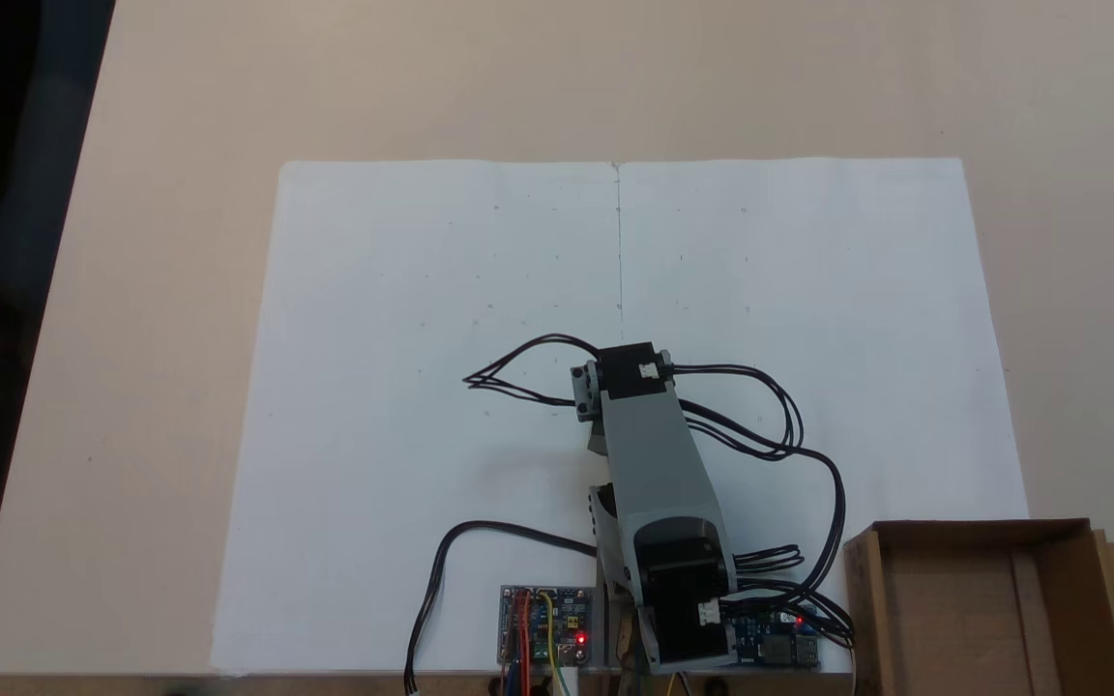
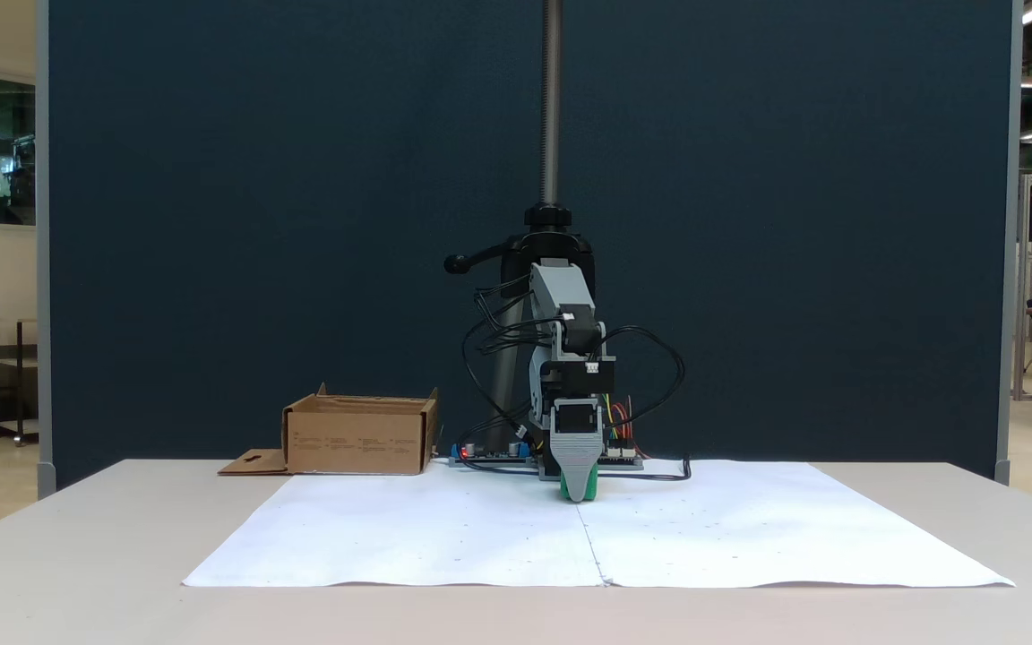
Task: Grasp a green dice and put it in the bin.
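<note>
The green dice (image 2: 567,488), mostly hidden, sits low on the paper (image 2: 444,528), clasped by the gripper (image 2: 578,491).

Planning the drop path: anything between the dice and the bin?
Black cables and a low control board near the arm base. The dice sits at the end effector tip over the paper.
</note>
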Robot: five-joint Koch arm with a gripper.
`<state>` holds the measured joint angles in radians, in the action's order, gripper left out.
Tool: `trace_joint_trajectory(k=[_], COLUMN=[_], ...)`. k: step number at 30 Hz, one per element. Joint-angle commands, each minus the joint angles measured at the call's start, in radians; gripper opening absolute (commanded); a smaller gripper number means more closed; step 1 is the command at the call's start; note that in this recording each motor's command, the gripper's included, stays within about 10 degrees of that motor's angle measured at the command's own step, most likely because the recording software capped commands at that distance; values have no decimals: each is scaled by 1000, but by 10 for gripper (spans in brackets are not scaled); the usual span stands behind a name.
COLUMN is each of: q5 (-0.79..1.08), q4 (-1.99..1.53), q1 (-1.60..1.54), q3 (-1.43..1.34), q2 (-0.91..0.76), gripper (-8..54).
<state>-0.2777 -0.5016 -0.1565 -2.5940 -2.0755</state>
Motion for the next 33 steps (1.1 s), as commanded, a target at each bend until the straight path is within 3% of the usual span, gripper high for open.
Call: trace_joint_trajectory(k=[1, 19, 33], q5=[-23, -23, 54], q4=[58, 334, 453], q1=[-15, 101, 345], q3=[-11, -9, 115], q2=[-12, -250, -272], gripper=[137, 137, 138])
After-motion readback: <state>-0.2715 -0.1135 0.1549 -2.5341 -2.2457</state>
